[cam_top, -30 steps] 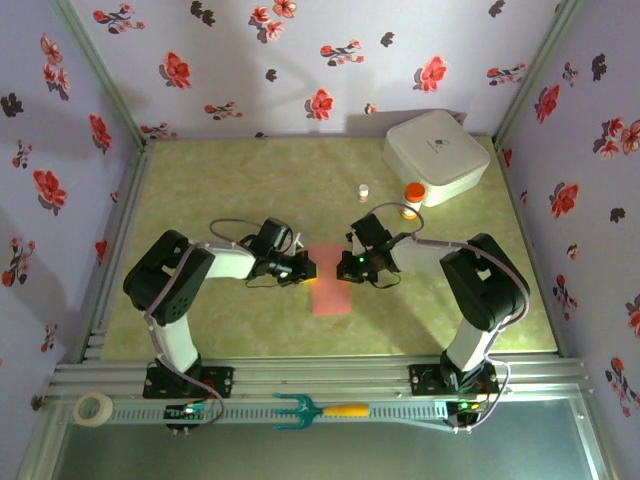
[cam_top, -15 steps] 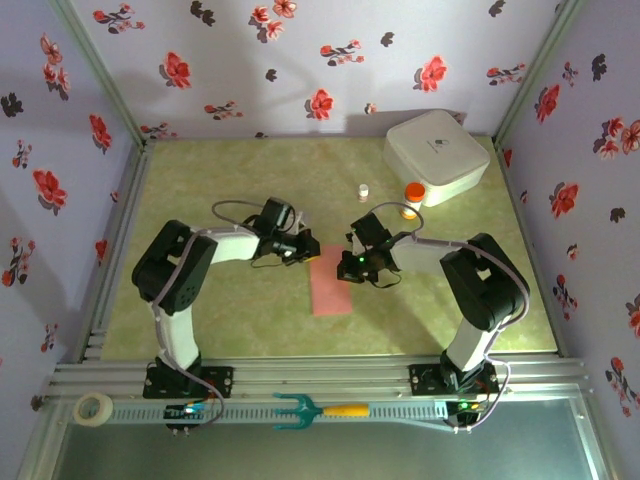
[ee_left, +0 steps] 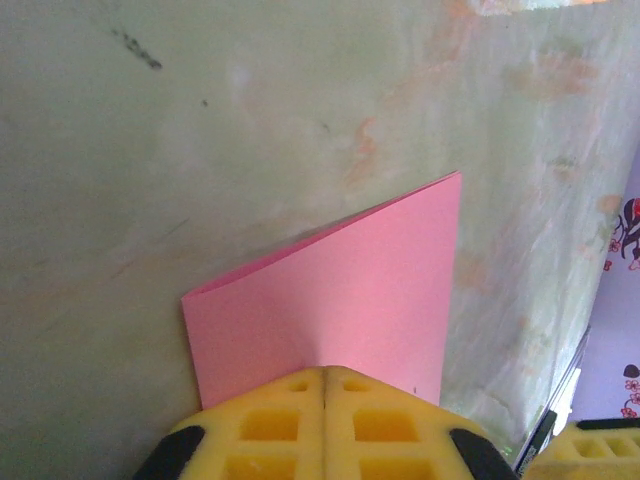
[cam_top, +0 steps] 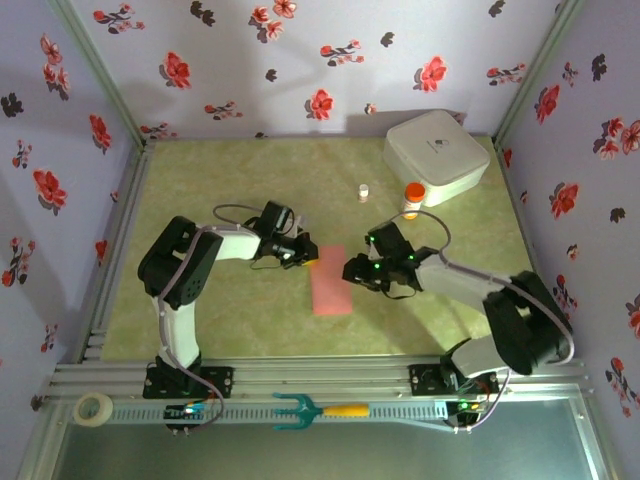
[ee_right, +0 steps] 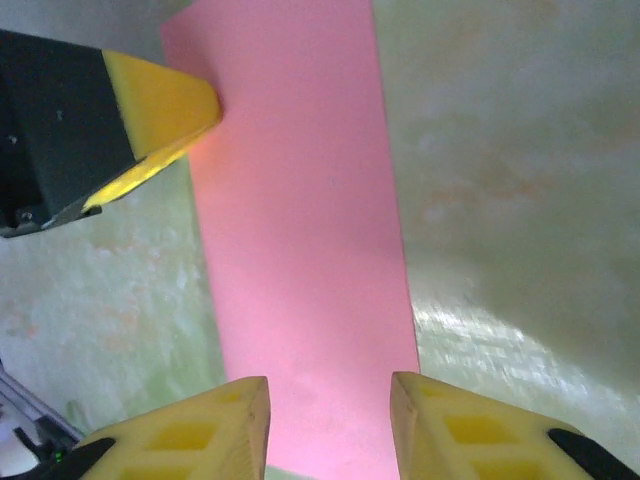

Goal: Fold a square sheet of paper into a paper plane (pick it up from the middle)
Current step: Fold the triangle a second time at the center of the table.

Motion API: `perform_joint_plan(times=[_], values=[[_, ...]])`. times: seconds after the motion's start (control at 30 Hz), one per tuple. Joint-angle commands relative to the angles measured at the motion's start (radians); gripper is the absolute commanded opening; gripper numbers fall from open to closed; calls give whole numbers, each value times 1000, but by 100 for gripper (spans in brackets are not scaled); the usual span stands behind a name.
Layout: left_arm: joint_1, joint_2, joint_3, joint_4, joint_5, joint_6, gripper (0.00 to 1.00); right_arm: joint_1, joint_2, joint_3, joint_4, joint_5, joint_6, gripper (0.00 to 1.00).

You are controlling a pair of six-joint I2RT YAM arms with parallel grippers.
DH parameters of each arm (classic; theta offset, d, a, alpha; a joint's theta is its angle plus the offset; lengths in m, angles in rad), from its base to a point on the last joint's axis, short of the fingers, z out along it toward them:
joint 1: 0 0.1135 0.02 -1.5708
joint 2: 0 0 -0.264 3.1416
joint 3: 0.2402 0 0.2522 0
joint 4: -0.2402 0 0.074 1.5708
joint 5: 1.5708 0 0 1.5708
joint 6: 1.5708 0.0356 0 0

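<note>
The left gripper (ee_left: 325, 375) is seen shut tight. Its yellow foam fingers are pressed together with no gap, and the tips are set on the edge of a thin salmon-pink sheet of paper (ee_left: 340, 290). Whether that edge is pinched or merely pressed down cannot be told. A doubled layer is shown along the sheet's far edge, so a fold is in place.

Over to the right gripper (ee_right: 328, 388): the jaws are parted a moderate way and nothing is gripped. The salmon-pink sheet of paper (ee_right: 300, 200) is framed between the two yellow fingers and runs away from them as a long, narrow strip. At its far left corner a yellow fingertip (ee_right: 165, 105) of the left gripper is seen touching the edge.

From above, the left gripper (cam_top: 306, 258) is placed at the far left corner of the sheet (cam_top: 331, 288) and the right gripper (cam_top: 352, 272) at its right edge. The paper is laid flat on the pale green marbled table mat (cam_top: 230, 180), midway between the arms. Well beyond it, a small white vial (cam_top: 363, 192), an orange-capped bottle (cam_top: 412, 198) and a white rounded box (cam_top: 436, 155) are ranged toward the far right corner. On the front rail, a teal fork with a yellow handle (cam_top: 320, 409) and a roll of tape (cam_top: 93, 407) are lying.
</note>
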Motion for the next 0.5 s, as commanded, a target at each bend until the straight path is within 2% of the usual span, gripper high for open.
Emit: perform_joint_plan(times=[0.0, 0.13, 0.3, 0.47], values=[[3, 15, -26, -27, 13, 19, 1, 17, -83, -77, -6, 32, 133, 40], [3, 15, -22, -31, 19, 20, 1, 55, -129, -133, 41, 19, 226, 42], [4, 16, -25, -23, 18, 12, 1, 125, -76, -139, 97, -5, 282, 39], [5, 16, -20, -25, 19, 14, 1, 164, -54, -159, 99, 65, 332, 36]])
